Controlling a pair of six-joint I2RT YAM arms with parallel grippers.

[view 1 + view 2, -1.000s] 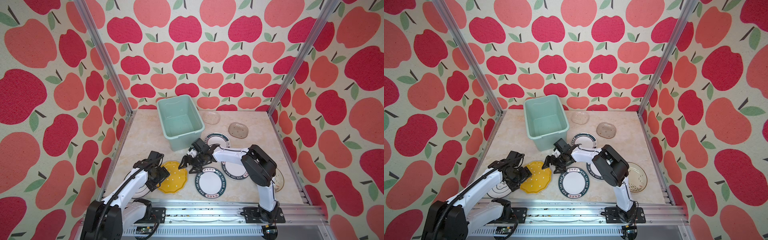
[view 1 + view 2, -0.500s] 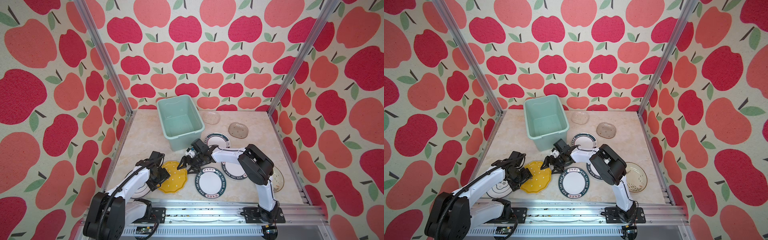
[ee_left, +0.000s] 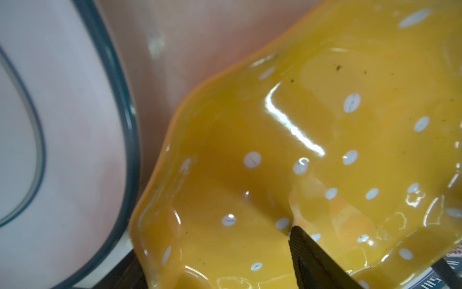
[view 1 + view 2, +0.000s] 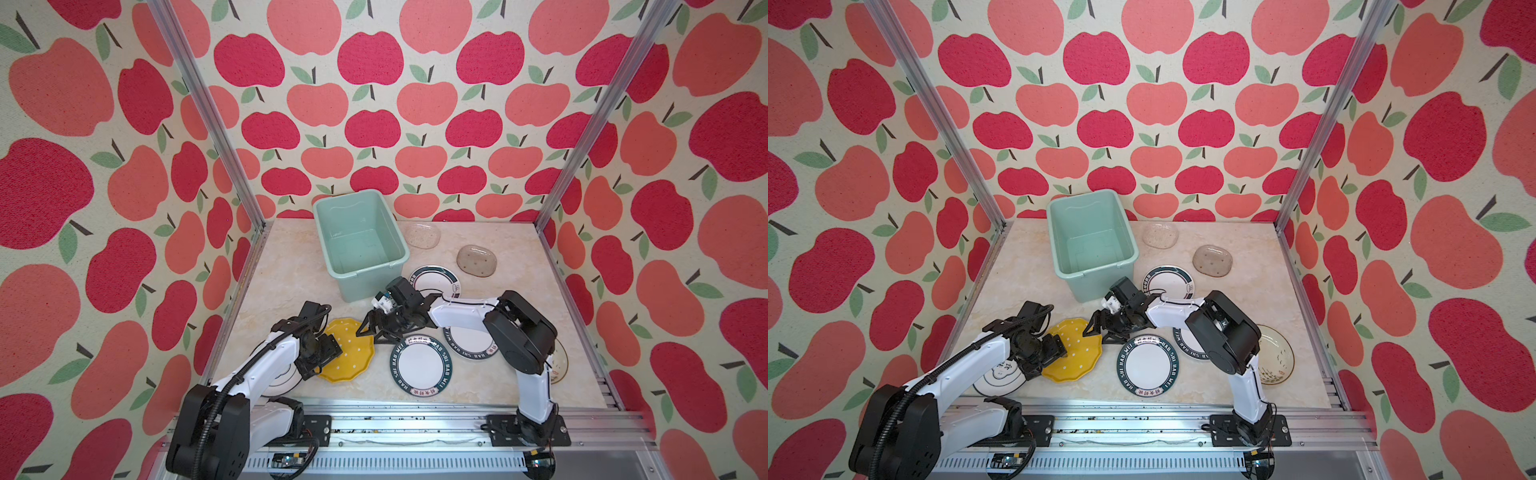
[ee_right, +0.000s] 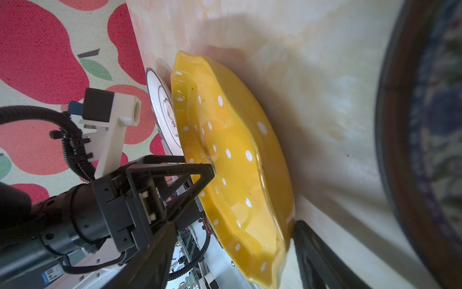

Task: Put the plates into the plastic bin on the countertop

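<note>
The yellow dotted plate (image 4: 349, 353) (image 4: 1077, 353) is just being lifted off the countertop (image 4: 291, 282) near the front. My left gripper (image 4: 326, 353) (image 3: 212, 247) is open across its left rim, one fingertip (image 3: 307, 250) resting inside the plate and the other outside the rim. My right gripper (image 4: 371, 330) (image 5: 235, 224) is open at the plate's (image 5: 232, 162) right rim, with one finger (image 5: 312, 250) against the counter beside the edge. The mint plastic bin (image 4: 357, 286) (image 4: 1100, 284) stands behind, with nothing in it. Other plates lie around it on the counter.
Two white lettered plates (image 4: 420, 365) (image 4: 469, 347) lie front centre. A teal-rimmed plate (image 4: 436, 280) and two glass ovals (image 4: 476, 260) (image 4: 422, 236) sit right of the bin. A white plate (image 4: 282, 380) is under my left arm, a cream one (image 4: 1273, 355) at far right.
My right gripper is still at the yellow plate's right rim. The left gripper has hardly moved.
</note>
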